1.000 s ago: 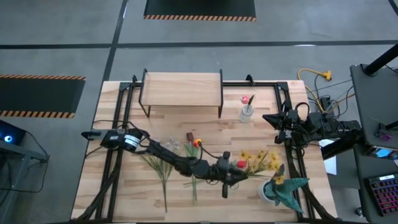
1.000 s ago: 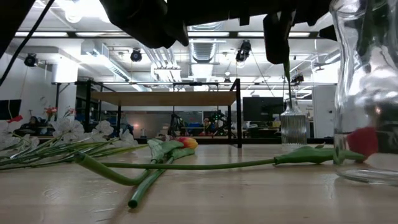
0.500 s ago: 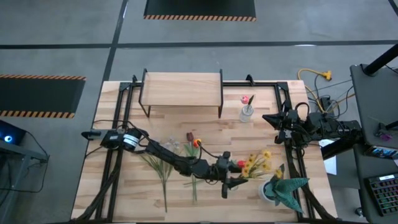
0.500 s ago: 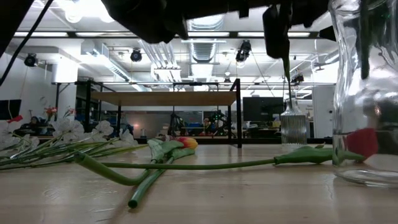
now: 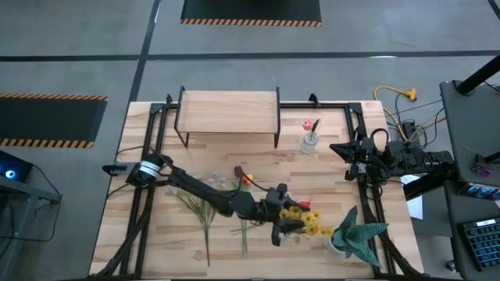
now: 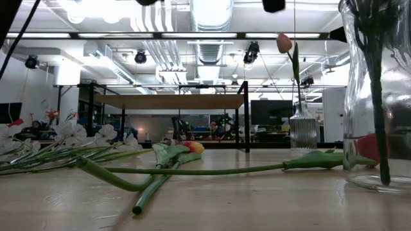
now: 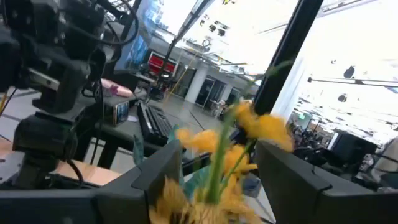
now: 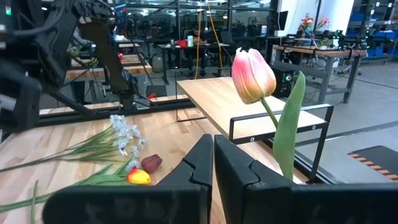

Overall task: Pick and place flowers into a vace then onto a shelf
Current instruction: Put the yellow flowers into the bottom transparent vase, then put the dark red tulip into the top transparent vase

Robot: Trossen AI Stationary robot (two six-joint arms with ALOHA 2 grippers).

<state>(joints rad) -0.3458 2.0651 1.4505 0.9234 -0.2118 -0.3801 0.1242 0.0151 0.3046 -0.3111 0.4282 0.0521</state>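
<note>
My left gripper (image 5: 286, 225) is part open around the yellow sprig (image 5: 306, 223) near the table's front, over a clear glass vase (image 6: 377, 96). The sprig's dark stem (image 6: 379, 128) runs down inside that vase. Loose flowers lie on the table: white blooms (image 5: 215, 181), a maroon and a yellow-orange tulip (image 5: 244, 178), long green stems (image 5: 205, 215), and a red tulip (image 6: 376, 146) behind the vase. A second small vase (image 5: 310, 142) holds a pink tulip (image 8: 252, 74). The shelf (image 5: 228, 112) stands at the far side. My right gripper (image 5: 337, 148) is shut and empty at the right. My left gripper has the yellow sprig loosely between its two fingers (image 7: 155, 177), on the green stem just below the blooms (image 7: 216, 168). The sprig stands upright, blooms above the fingers. Its stem hangs down into the glass vase, its lower end (image 6: 384, 176) near the vase's bottom.
A green spiky plant in a white pot (image 5: 355, 234) stands right beside the sprig at the front right. Black frame rails (image 5: 147, 156) run along the table's left and right sides. Cables and equipment (image 5: 406, 148) lie off the right edge.
My left gripper has swung the yellow sprig from lying out toward the table's right to upright, shifting a little toward the near-left. The stem has gone down into the glass vase.
</note>
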